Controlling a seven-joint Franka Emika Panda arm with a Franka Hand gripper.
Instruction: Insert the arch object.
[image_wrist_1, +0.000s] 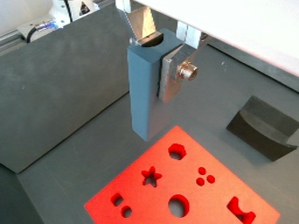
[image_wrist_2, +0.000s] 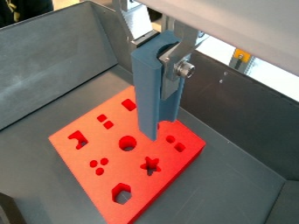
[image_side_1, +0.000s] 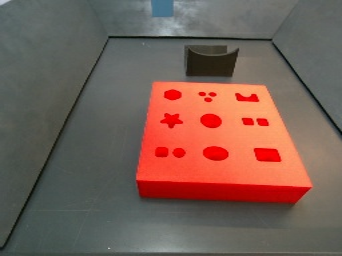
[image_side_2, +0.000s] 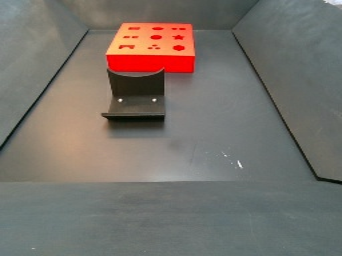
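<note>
Right now my tool (image_wrist_1: 160, 54) hangs well above the red block (image_wrist_2: 122, 149), its silver fingers (image_wrist_1: 177, 70) pinching a tall blue piece (image_wrist_1: 142, 87) that points down; I judge this to be the arch, as its arched end shows between the fingers. In a side view only the piece's blue tip (image_side_1: 162, 8) shows at the upper edge. The fixture (image_side_1: 210, 59) stands beyond the block, apart from it.

To do this well, I should turn the piece to match the arch slot (image_side_1: 247, 96) at the block's corner, centre over it, then descend slowly and straight, stopping if it binds. No brands, labels or writing are readable anywhere.
</note>
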